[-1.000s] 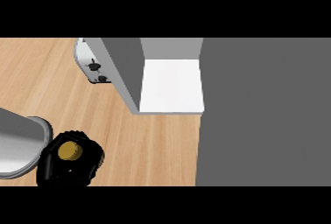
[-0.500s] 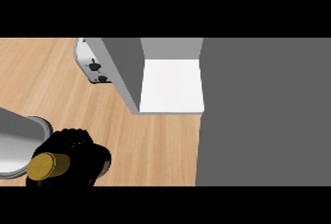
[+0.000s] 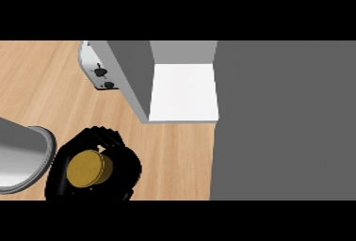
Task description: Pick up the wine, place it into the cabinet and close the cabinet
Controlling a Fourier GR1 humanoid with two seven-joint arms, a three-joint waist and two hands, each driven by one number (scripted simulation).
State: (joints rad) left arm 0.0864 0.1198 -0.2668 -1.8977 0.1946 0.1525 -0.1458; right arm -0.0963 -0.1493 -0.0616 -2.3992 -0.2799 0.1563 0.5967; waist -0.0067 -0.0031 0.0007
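Observation:
The wine bottle (image 3: 89,168) shows from straight above as a round gold top at the lower left. My left hand (image 3: 118,167) is curled round it, and its black fingers hide the bottle's body. A grey rounded shape comes in from the left edge. The cabinet's open door fills the right side as a broad grey panel. The cabinet's grey left side wall stands edge-on to the upper right of the hand. Between this wall and the door lies the white shelf floor (image 3: 184,92), bare. My right hand shows nowhere.
A pale appliance with two black knobs (image 3: 97,75) stands on the wooden counter (image 3: 42,89) behind the cabinet's left side wall, partly hidden by it. Bare wood runs between the hand and the shelf's front edge.
The gold top has grown larger, so the held bottle has come up toward the camera. Hand and bottle have also shifted slightly right.

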